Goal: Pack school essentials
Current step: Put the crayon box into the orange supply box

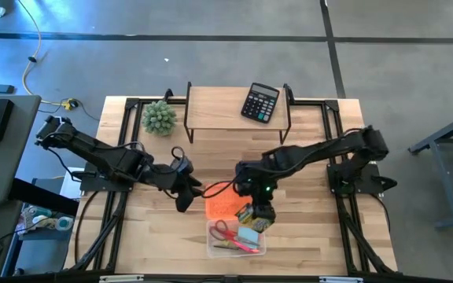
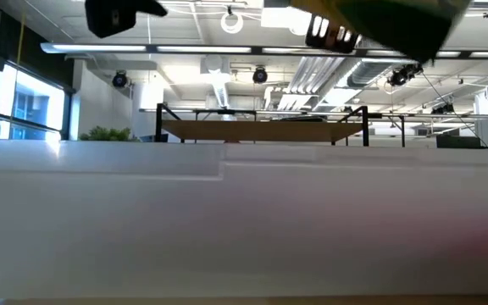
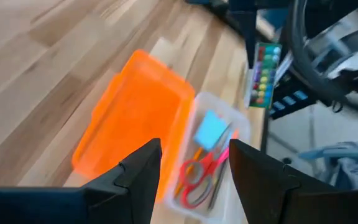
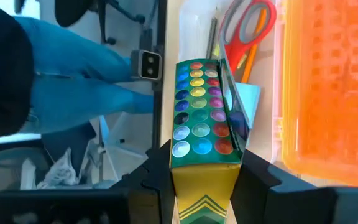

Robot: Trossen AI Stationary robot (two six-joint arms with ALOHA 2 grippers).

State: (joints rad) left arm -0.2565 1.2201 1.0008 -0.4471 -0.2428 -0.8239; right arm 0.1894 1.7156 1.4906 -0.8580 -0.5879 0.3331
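We see the right claw pinching the watercolor paint box above the clear bin, half hiding its scissors, while the left claw hangs spread nearby.

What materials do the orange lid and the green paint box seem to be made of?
The orange lid looks like translucent plastic, glossy, since the wood shows faintly through it. The green paint box, held in the right gripper, seems to be printed cardboard: flat folded faces and sharp edges.
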